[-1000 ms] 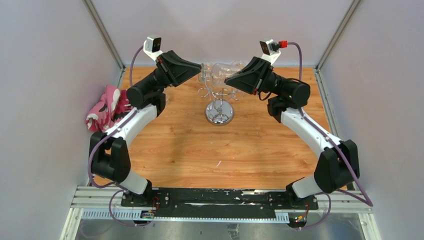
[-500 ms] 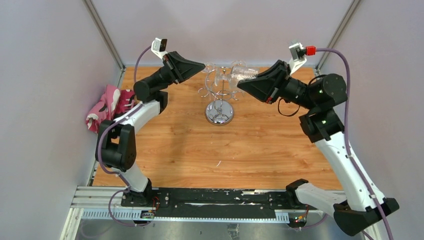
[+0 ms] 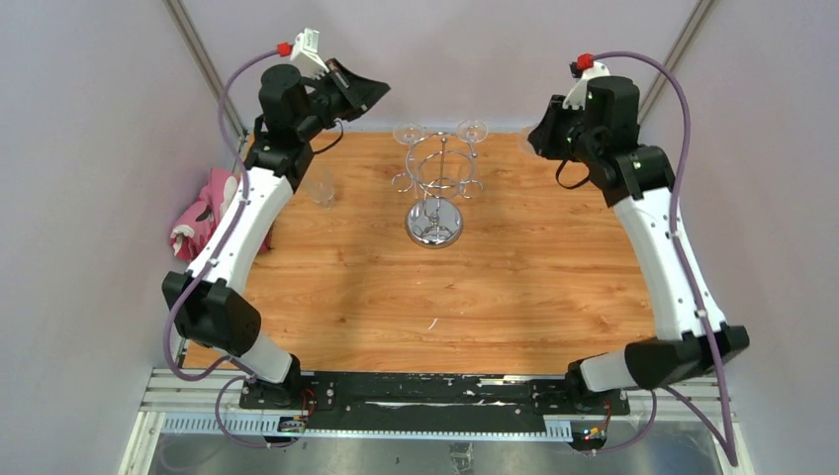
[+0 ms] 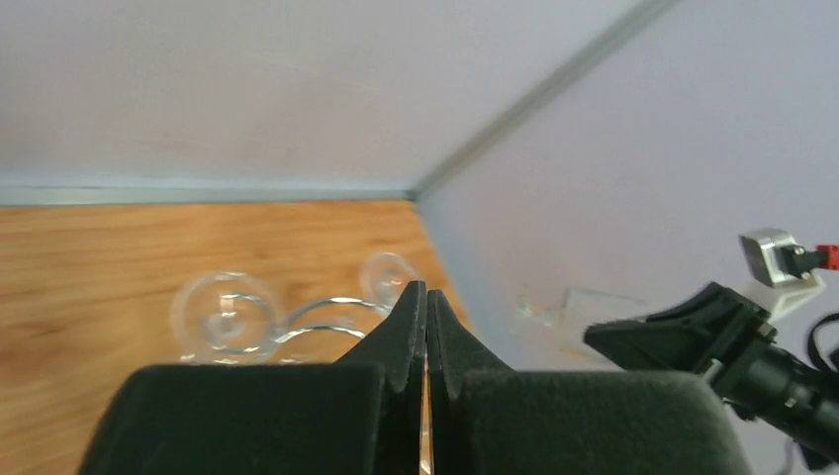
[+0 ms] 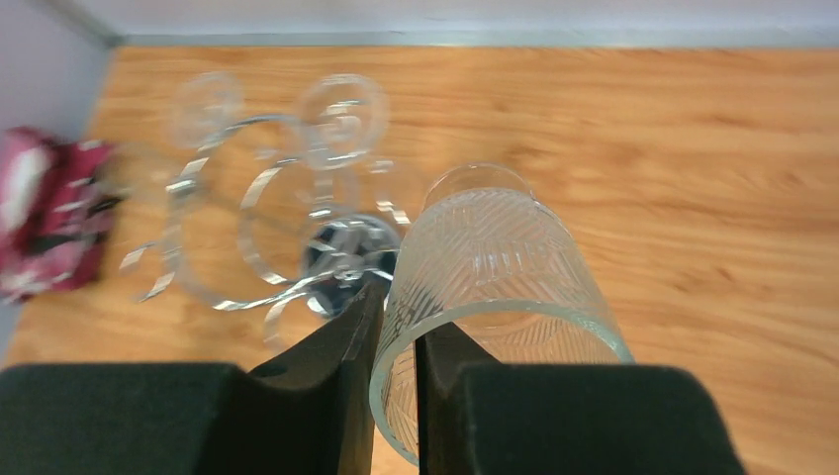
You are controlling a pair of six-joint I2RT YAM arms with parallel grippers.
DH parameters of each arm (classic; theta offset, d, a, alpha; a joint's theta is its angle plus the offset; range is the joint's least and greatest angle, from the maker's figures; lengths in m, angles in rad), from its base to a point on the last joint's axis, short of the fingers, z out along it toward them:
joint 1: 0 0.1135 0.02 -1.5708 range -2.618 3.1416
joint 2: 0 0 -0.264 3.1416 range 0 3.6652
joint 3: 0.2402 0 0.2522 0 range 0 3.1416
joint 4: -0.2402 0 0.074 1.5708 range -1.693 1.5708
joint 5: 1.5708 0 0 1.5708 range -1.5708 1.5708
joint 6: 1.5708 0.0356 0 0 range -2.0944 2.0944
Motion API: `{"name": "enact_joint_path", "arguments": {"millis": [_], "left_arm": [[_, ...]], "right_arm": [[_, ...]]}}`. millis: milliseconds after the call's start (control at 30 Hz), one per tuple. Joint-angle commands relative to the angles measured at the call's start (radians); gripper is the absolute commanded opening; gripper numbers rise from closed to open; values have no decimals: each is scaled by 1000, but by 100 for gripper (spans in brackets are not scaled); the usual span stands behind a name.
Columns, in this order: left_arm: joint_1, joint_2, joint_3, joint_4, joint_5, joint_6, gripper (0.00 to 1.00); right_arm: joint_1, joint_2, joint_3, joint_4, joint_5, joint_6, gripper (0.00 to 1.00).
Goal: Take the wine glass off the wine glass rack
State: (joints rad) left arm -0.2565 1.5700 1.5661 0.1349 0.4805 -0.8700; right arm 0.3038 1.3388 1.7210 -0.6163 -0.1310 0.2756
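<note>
Your right tool (image 5: 401,317) pinches the wine glass (image 5: 495,257) by its rim — held right of the wine glass rack (image 3: 434,224), well clear so nothing snags — while your left tool (image 4: 426,297), pressed together and empty, hangs aside.

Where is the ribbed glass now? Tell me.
Right wrist view: the ribbed glass is pinched by its rim in the right gripper, held up to the right of the wine glass rack.

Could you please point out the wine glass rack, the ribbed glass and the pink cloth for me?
wine glass rack (image 3: 433,224), top external view, on its round base.
ribbed glass (image 5: 490,252), right wrist view, on its patterned side wall.
pink cloth (image 3: 198,223), top external view, on its middle.
</note>
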Motion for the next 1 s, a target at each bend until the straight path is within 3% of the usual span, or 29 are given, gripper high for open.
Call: {"name": "enact_joint_path", "arguments": {"millis": [0,200,400,600,967], "left_arm": [[-8,-53,122,-613,-403,360,0],[-9,-94,38,-627,-476,402,0],[-9,-148,-70,-581,-458,407,0],[-9,-140,-98,-568,-437,396,0],[-9,-112,-96,-542,-422,389,0]], "right_arm": [[-123,117,84,-114,151,-72,0],[-235,329,145,-163,97,-113,0],[-294,525,192,-180,55,-156,0],[-341,743,384,-302,51,-209,0],[-361,922,484,-368,60,-251,0]]}}
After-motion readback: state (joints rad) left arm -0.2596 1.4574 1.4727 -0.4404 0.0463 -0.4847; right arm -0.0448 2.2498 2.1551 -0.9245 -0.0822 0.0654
